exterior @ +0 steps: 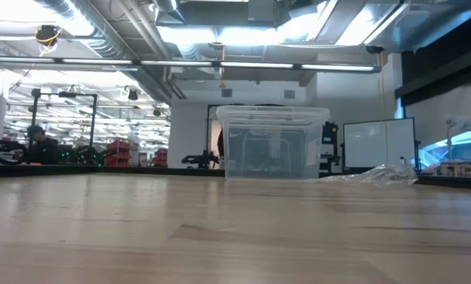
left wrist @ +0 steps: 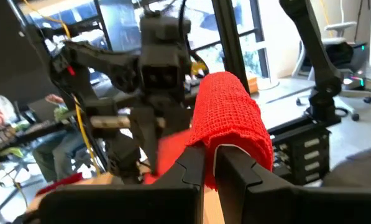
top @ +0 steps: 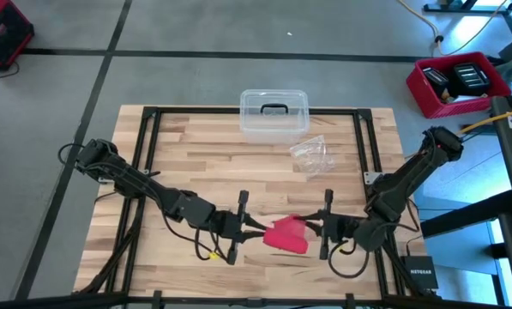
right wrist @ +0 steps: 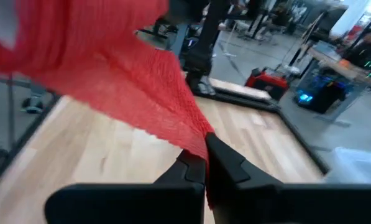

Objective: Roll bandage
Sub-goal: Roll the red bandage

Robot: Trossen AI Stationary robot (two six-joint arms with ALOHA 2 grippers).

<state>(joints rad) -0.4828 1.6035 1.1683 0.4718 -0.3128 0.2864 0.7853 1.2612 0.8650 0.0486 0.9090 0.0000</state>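
Observation:
The bright red bandage hangs between my two grippers above the near middle of the wooden table. My left gripper comes in from the left and is shut on the bandage's left part. My right gripper faces it from the right, shut on the other part. In the left wrist view the bandage curls up and over in a broad loop. In the right wrist view the bandage fans out wide from the fingers. Neither gripper nor the bandage shows in the low view. My left gripper pinches the bandage at the foot of its curled loop between its two fingers. The fingers point level, coming from the table's left. The cloth arches up and over past the fingertips. My right gripper pinches a gathered, narrow end of the bandage between its two fingers. It comes from the table's right, pointing slightly downward. From the fingers the cloth widens toward the other gripper, with the tabletop showing below it.
A clear plastic box with a dark handle stands at the middle of the far edge. A crinkled clear wrapper lies just in front of it, to the right. Black frame rails run along the table's sides. A red bin stands off the table.

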